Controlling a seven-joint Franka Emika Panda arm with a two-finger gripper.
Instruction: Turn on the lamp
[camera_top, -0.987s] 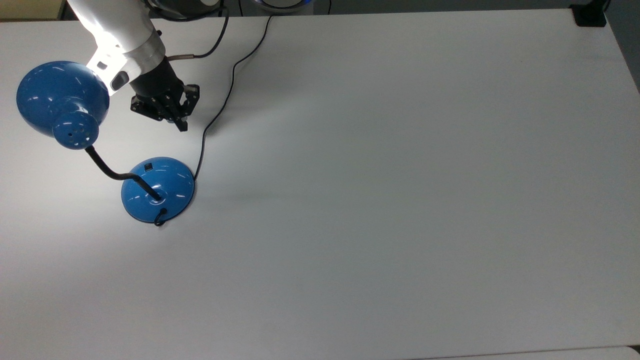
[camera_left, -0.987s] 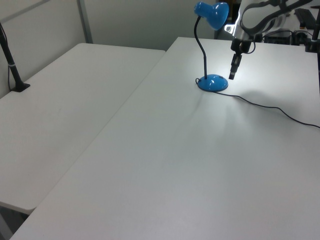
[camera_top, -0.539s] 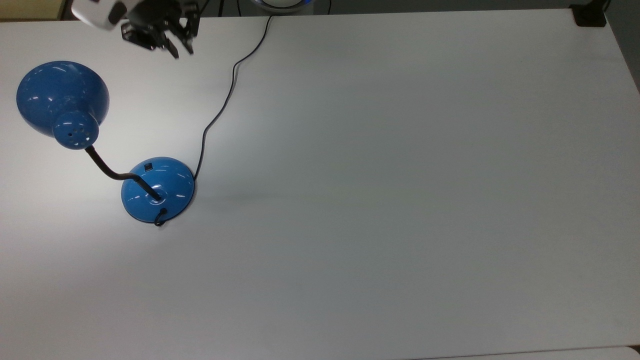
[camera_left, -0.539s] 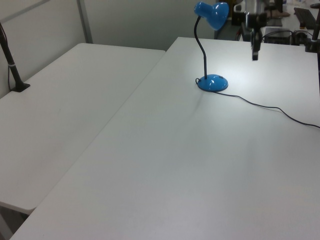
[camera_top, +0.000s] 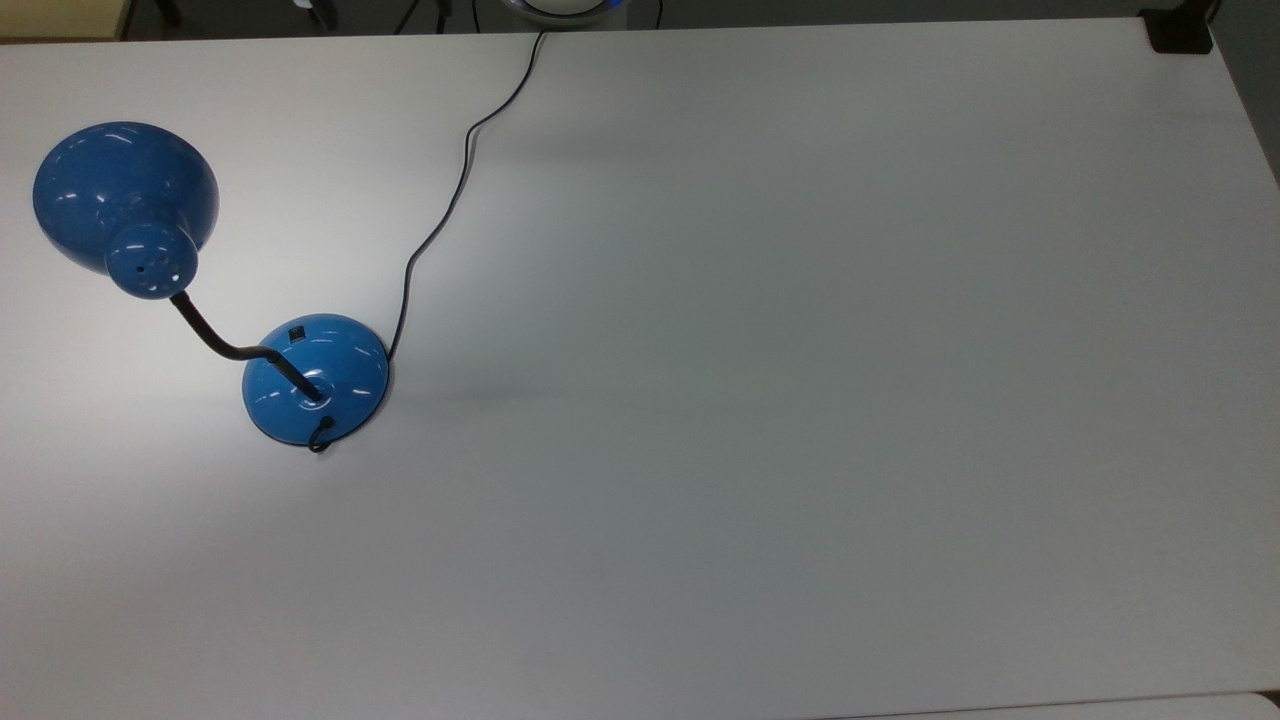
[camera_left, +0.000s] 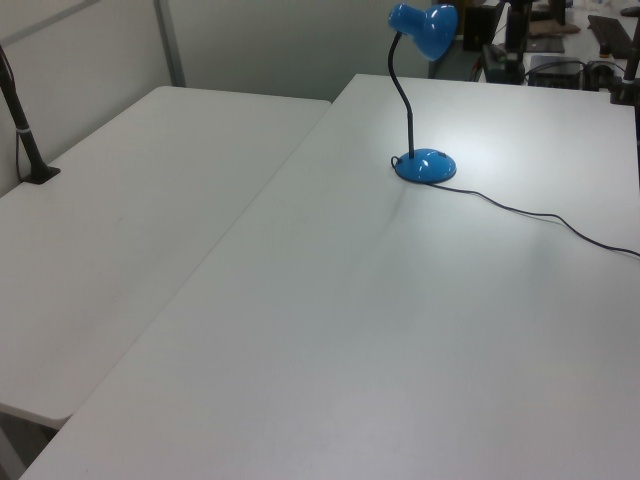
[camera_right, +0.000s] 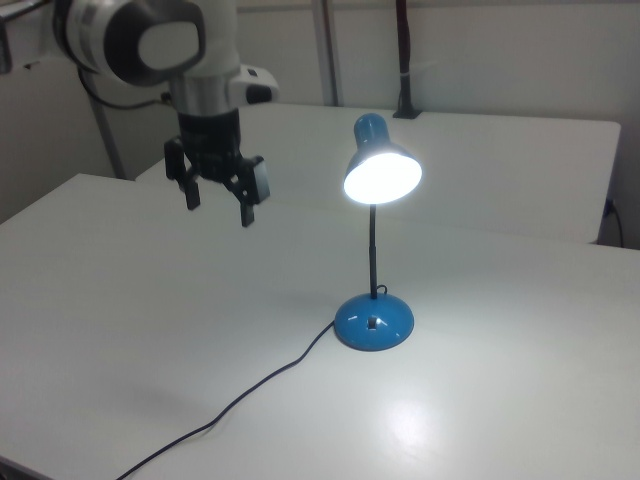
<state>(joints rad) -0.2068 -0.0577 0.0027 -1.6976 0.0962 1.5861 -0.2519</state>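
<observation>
The lamp (camera_right: 372, 250) glows on the white surface (camera_right: 120, 330), its shade bright. The gripper (camera_right: 217, 205) hangs well apart from it, jaws spread and empty.

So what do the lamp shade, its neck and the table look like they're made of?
The lamp shade looks like glossy blue-painted metal, though it could be plastic: sharp highlights streak across it. The neck looks like black flexible tubing, bent in a curve. The table looks like matte white laminate, with soft, diffuse reflections.

Looks like a robotics lab. Plain white tables (camera_left: 150, 200) pushed together. Black camera stand (camera_left: 25, 140) clamped on the table's far edge.
</observation>
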